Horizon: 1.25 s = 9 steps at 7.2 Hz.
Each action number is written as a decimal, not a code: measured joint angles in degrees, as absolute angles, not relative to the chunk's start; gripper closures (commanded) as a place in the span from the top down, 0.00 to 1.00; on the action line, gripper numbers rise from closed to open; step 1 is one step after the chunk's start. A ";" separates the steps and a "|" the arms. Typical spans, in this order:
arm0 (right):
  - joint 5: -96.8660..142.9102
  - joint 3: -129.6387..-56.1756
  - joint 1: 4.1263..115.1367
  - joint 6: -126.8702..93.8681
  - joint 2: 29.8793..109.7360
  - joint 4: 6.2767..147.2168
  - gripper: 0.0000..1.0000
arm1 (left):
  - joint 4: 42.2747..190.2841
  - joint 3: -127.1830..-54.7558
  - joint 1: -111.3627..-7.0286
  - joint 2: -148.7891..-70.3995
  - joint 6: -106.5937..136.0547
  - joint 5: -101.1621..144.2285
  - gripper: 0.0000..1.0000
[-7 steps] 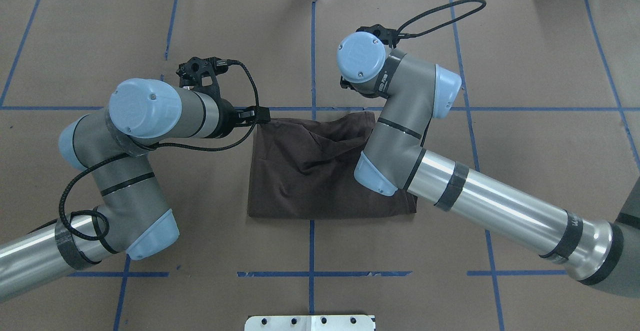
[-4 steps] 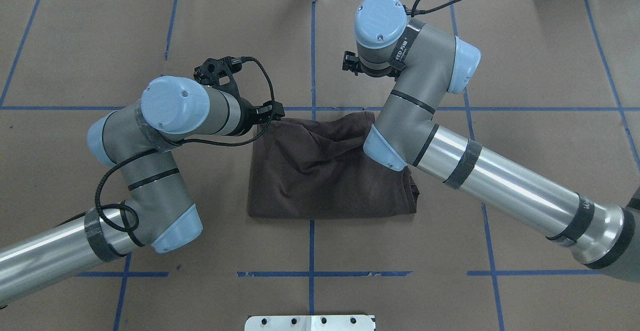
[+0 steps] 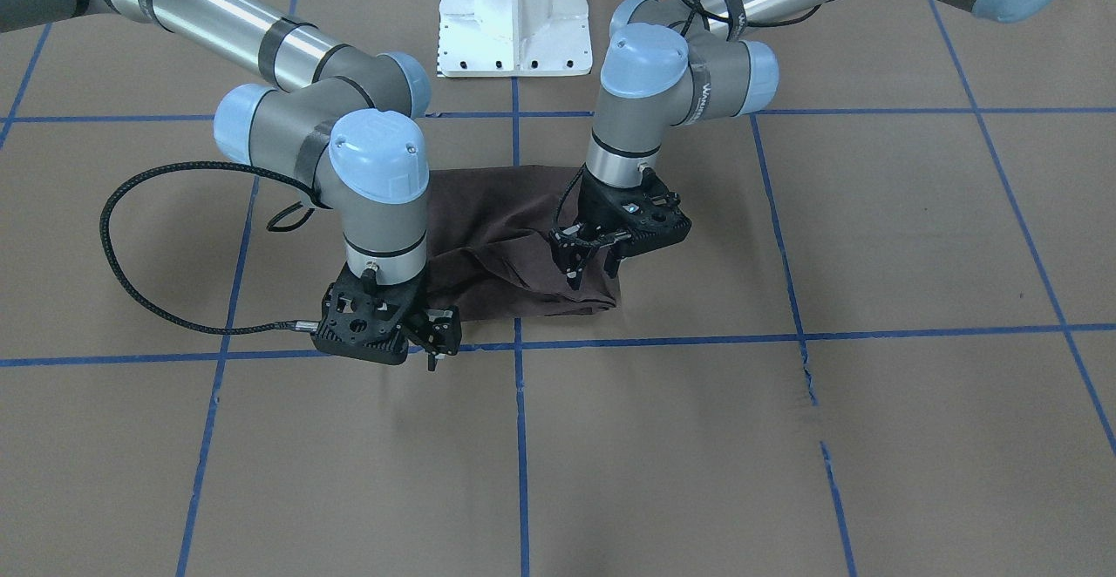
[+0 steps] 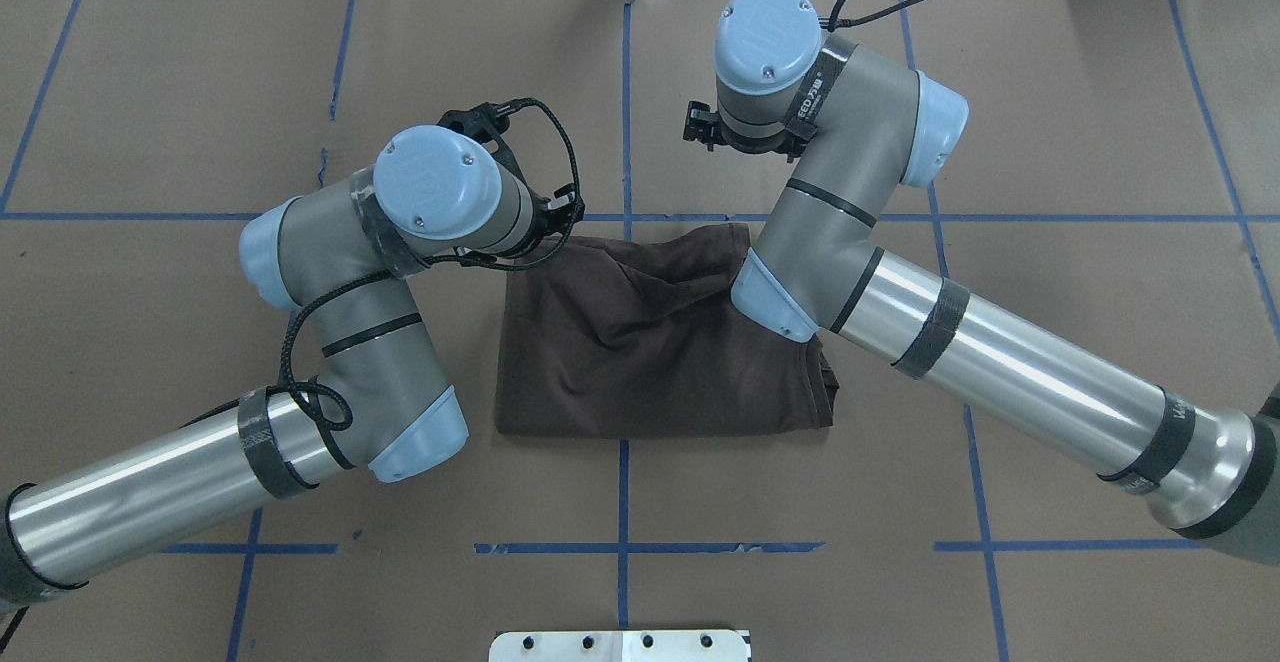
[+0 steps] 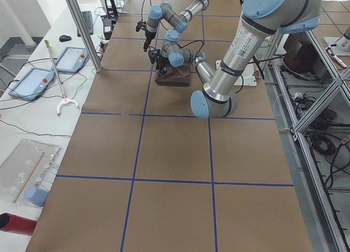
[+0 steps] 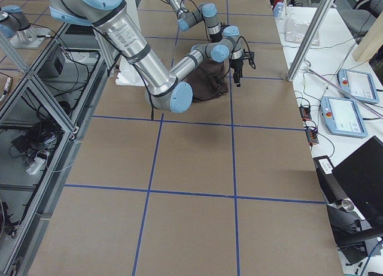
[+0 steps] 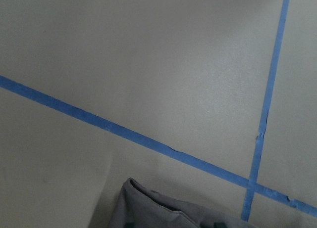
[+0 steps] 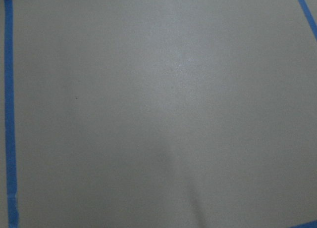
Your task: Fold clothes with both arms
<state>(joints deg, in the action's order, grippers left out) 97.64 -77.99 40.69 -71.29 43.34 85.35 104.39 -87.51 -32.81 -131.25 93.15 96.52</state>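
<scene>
— Where's the left gripper just now?

— Pointing straight down over the T-shirt, at the corner on the side away from the robot. Its fingers are spread, with nothing between them. Whether the tips touch the cloth, I can't tell.

— And the right gripper?

— Just off the other corner of that same edge, over a blue tape line and apart from the fabric. Its fingers look parted too, and they're empty.

— So nothing has hold of the shirt?

— Nothing. It lies on the brown paper table, folded into a rough rectangle with rumples across the top layer, between the two wrists.

— How many of each?

— One T-shirt. Two grippers. Two arms, the left arm and the right arm, bent in from either side. One white pedestal base stands behind them.
</scene>
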 measured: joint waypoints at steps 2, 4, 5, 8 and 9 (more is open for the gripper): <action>97.65 -79.07 40.69 -71.04 44.42 85.34 1.00 | 102.79 -80.96 -32.79 -136.07 93.43 96.51 0.63; 97.65 -79.51 40.69 -70.78 45.03 85.34 1.00 | 102.61 -77.07 -32.73 -138.17 93.30 96.50 0.63; 97.65 -79.53 40.69 -70.71 45.20 85.34 1.00 | 102.52 -75.87 -32.71 -138.67 92.92 96.52 0.63; 97.64 -79.56 40.69 -70.56 45.46 85.33 1.00 | 98.36 -77.04 -32.72 -139.17 90.83 96.95 0.63; 97.65 -79.60 40.69 -70.51 45.60 85.29 1.00 | 97.15 -77.87 -32.72 -139.14 90.48 97.00 0.63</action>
<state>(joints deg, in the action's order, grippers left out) 97.65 -79.60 40.69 -70.51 45.60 85.29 97.15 -77.87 -32.72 -139.14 90.48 97.00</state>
